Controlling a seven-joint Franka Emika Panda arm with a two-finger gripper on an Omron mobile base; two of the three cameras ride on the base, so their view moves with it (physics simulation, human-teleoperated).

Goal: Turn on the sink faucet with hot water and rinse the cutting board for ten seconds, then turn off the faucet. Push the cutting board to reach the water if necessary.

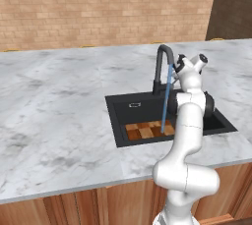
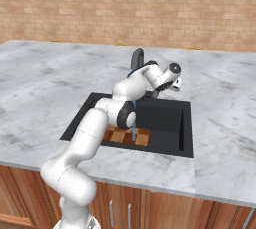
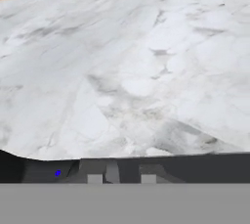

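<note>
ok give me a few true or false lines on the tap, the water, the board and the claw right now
1. The tall matte-black gooseneck faucet is running a thin blue stream of water. True.
2. The small checkered wooden cutting board lies on the marble counter beside the sink. False: it lies on the floor of the black rectangular sink, at the near edge.
3. The stream lands on the board. True, toward its right end in the left base view.
4. The claw is clamped on the board. False: it is up above the sink, near the faucet, well clear of the board.
5. The wall behind the counter is white tile. False: it is tan brick.
</note>
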